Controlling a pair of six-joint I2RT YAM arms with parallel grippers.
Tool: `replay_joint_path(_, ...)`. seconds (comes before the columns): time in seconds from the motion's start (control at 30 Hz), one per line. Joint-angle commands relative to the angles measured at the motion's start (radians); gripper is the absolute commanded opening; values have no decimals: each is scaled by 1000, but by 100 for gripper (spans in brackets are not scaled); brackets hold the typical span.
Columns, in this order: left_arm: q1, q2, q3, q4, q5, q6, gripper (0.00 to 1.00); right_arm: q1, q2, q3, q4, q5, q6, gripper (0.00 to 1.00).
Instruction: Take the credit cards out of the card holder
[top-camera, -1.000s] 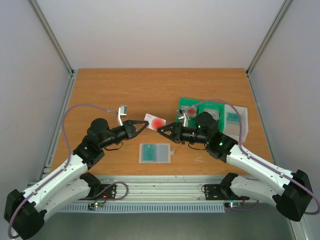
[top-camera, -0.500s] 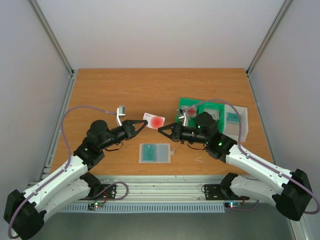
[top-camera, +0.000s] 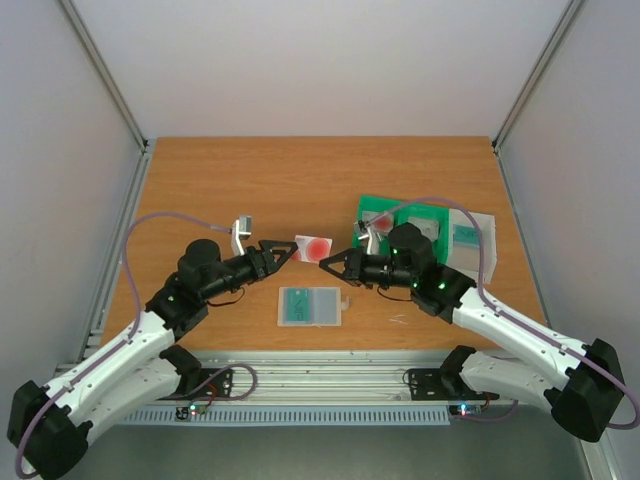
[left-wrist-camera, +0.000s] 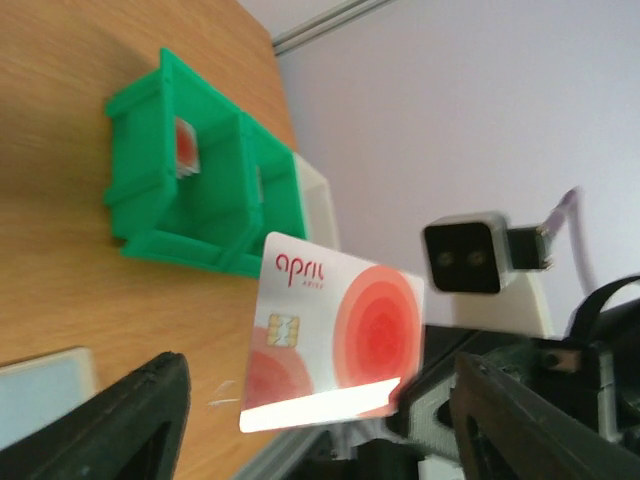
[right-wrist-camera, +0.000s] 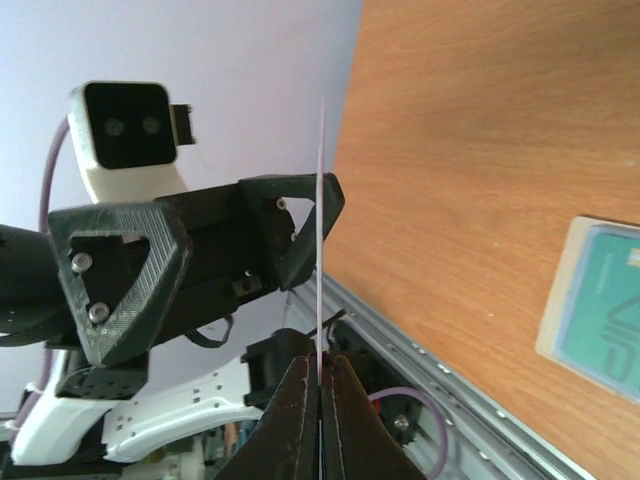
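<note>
Left wrist view tells me the handover has just gone through: my left claw (left-wrist-camera: 320, 390) has sprung apart, and its fingers (left-wrist-camera: 130, 425) now stand clear on either side of the white card (left-wrist-camera: 335, 345). The right claw (right-wrist-camera: 320, 375) has pinched shut on that card's edge and carries it alone. Below and between both claws lies the card holder (top-camera: 310, 306), a teal card (top-camera: 296, 304) left inside, so I judge more pulls remain

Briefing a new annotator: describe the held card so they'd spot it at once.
Mid-air over the wooden table, where the arms' tips meet, the right gripper pinches one credit card by its edge. It is white with red circles, unlike the teal card lying in the card holder.
</note>
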Motion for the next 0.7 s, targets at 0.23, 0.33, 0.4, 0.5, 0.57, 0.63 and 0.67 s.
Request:
replay_joint_path(0.23,1,-14,119,-309,-26,202,99,-165,49,200,-430,-55,-278,1)
replay_joint_path(0.33,1,-6,129,-366,-38,246,99,-224,56,221,-507,-49,-336,1)
replay_joint_path(0.4,1,-3,125,-384,-40,267,99,-263,60,233,-546,-36,-363,1)
replay_joint_path(0.5,1,9,115,-392,-15,304,99,-318,85,274,-614,-10,-411,1)
replay_joint_path(0.57,1,19,105,-398,-12,312,99,-342,112,306,-662,16,-452,1)
replay_joint_path(0.63,1,29,95,-399,-6,315,99,-364,152,341,-714,38,-485,1)
replay_joint_path(0.67,1,37,92,-399,2,316,99,-373,172,357,-731,52,-501,1)
